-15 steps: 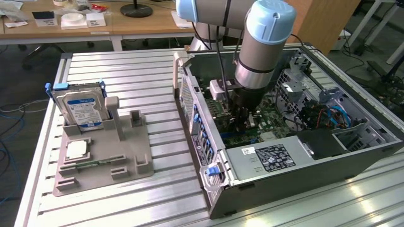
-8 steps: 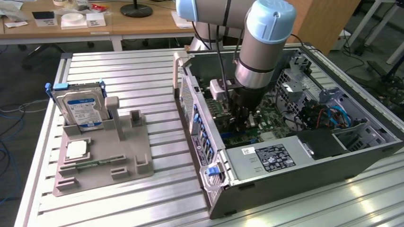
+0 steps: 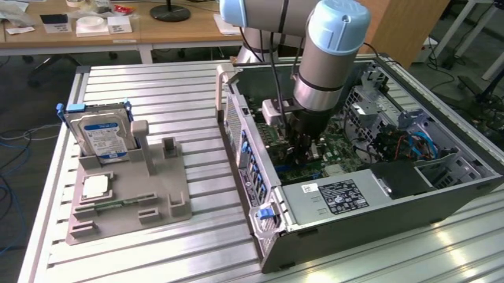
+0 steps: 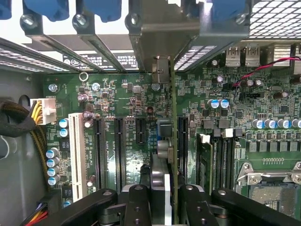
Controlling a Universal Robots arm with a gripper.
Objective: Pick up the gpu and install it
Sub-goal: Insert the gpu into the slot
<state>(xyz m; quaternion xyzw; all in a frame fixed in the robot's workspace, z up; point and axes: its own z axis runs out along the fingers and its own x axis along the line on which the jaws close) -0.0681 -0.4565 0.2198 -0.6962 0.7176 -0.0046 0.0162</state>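
My end effector (image 4: 162,195) was clamped on the gpu (image 4: 165,141), held edge-on over the motherboard (image 4: 127,101) inside the case (image 3: 409,197). Pick-up was complete; seating remained unconfirmed. Beyond, the tabletop (image 3: 157,82) stand (image 3: 130,203) kept the hard drive (image 3: 101,137).
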